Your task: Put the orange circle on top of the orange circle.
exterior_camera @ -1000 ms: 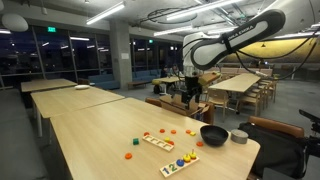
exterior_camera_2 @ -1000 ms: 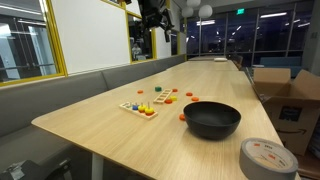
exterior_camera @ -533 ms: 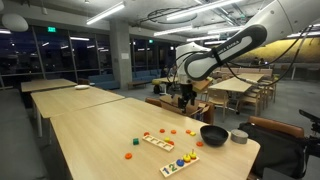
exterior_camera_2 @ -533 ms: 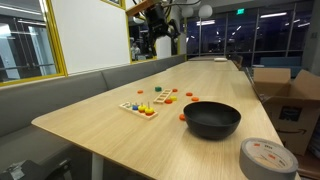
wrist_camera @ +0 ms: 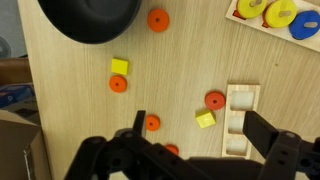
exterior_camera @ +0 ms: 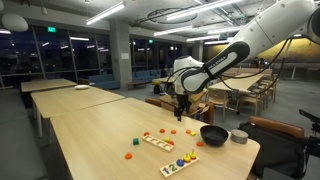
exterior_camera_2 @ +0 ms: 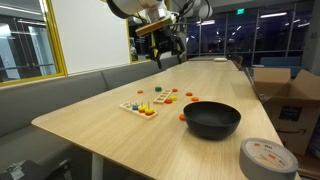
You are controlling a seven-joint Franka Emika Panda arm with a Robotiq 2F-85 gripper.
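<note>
Several orange circles lie flat and apart on the wooden table. The wrist view shows them [wrist_camera: 118, 84], [wrist_camera: 152, 123], [wrist_camera: 215, 100] and one beside the black bowl [wrist_camera: 158, 19]. They also show as small dots in both exterior views [exterior_camera: 172, 130] [exterior_camera_2: 168, 99]. My gripper [wrist_camera: 200, 135] is open and empty, high above the table; its dark fingers [wrist_camera: 265, 128] frame a yellow cube [wrist_camera: 205, 119] and an orange circle. It hangs in the air in both exterior views [exterior_camera: 180, 108] [exterior_camera_2: 165, 52].
A black bowl [exterior_camera: 214, 135] [exterior_camera_2: 212, 119] [wrist_camera: 90, 15] and a grey tape roll [exterior_camera: 240, 136] [exterior_camera_2: 268, 158] sit near the table's end. A wooden slot tray [wrist_camera: 243, 120] and a board with coloured rings [wrist_camera: 270, 15] [exterior_camera: 181, 162] lie among the pieces. A second yellow cube [wrist_camera: 119, 67] lies close by.
The arm has swung down and in from behind the table; the gripper now hangs lower and closer over the pieces. Nothing on the table has moved.
</note>
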